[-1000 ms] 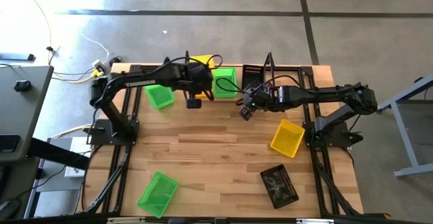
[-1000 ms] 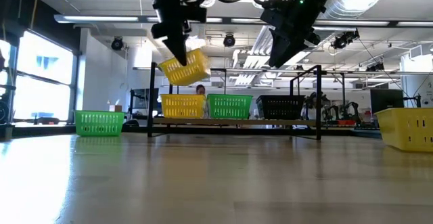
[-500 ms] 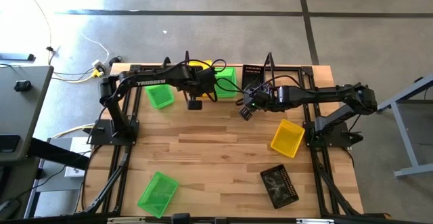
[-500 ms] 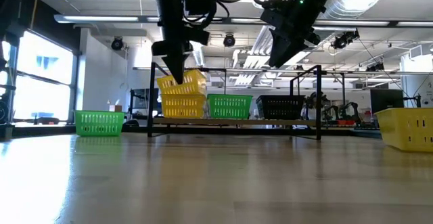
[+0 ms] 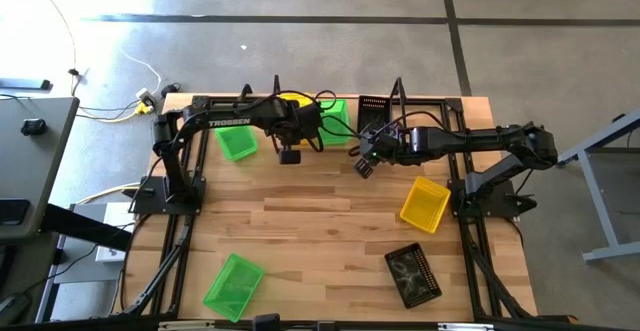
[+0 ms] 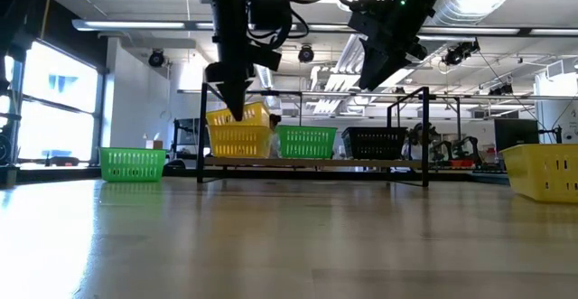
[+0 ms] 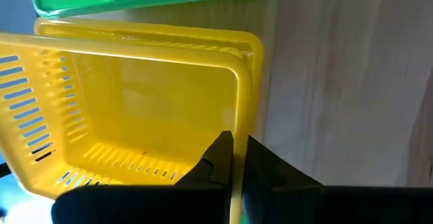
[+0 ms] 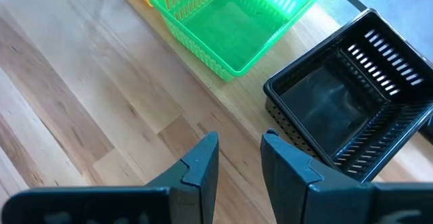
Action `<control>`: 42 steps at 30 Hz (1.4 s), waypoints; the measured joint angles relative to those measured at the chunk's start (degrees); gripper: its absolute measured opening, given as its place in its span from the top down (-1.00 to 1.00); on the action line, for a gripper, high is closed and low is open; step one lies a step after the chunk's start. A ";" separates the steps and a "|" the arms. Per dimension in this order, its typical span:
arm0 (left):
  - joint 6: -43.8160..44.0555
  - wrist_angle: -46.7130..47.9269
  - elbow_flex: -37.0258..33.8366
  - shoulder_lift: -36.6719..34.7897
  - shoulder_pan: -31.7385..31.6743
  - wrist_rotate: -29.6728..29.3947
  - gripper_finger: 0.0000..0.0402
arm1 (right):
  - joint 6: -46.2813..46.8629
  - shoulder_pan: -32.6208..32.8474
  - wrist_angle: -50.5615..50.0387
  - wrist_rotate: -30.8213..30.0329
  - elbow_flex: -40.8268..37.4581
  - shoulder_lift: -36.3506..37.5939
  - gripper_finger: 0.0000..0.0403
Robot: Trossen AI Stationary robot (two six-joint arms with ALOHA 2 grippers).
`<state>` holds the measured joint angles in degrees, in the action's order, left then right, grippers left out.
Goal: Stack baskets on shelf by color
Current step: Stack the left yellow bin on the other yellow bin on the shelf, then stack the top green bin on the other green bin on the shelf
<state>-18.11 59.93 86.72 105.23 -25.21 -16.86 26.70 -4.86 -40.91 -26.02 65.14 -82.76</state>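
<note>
Lowered since before: left hand (image 7: 233,158) clamps yellow basket (image 7: 135,109) wall; right hand (image 8: 240,153) open.

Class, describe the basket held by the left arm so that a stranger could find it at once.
Start at the shelf along the table's far edge, where yellow, green and black baskets stand in a row. The held basket is yellow, tilted, nesting into the shelf's yellow basket. Only it has the left gripper shut on its rim.

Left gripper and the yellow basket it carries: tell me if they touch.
Touching. The left wrist view shows the left gripper shut on the yellow basket, pinching its rim wall.
</note>
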 joint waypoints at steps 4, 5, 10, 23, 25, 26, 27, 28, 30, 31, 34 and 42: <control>0.87 -0.27 0.00 0.00 0.00 0.03 1.00 | -0.16 0.00 0.00 0.00 0.00 0.00 0.52; 0.99 -0.34 0.00 0.00 0.00 0.20 1.00 | -0.16 0.00 0.00 0.00 0.00 0.00 0.52; 1.40 -0.43 0.00 -0.01 0.00 1.19 0.94 | -0.16 0.00 0.00 0.00 0.00 0.00 0.52; 1.74 -0.88 0.55 -0.02 0.00 1.26 0.57 | -0.16 0.00 -0.47 0.00 0.00 0.00 0.52; 2.17 -0.08 2.03 -0.02 0.00 1.27 0.49 | -0.18 0.00 -0.48 0.00 0.00 0.00 0.52; 2.52 0.43 2.91 -0.04 0.02 1.27 0.45 | -0.42 0.00 -0.46 0.00 0.00 0.00 0.52; 2.81 1.24 3.80 -0.04 0.04 1.27 0.41 | -1.06 -0.01 -0.46 0.01 0.00 0.00 0.52; 2.97 2.22 4.86 -0.04 0.13 1.32 0.38 | -1.49 -0.01 -0.46 0.01 0.00 0.00 0.52; 3.15 4.07 7.38 -0.07 0.13 1.49 0.31 | -1.66 -0.01 -0.46 0.01 0.00 0.00 0.52; 3.17 5.00 8.68 -0.11 0.13 1.49 0.28 | -1.68 -0.02 -0.46 0.01 0.00 0.00 0.52; 3.17 7.90 12.52 -0.11 0.13 1.44 0.22 | -1.69 -0.02 -0.46 0.01 0.00 0.00 0.52; 6.12 15.76 22.13 -0.66 -0.37 1.44 0.21 | -3.83 -1.36 -0.17 0.98 0.00 0.00 0.52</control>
<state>-11.99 75.70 108.85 104.57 -25.59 -15.42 22.87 -6.23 -41.08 -25.04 65.14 -82.76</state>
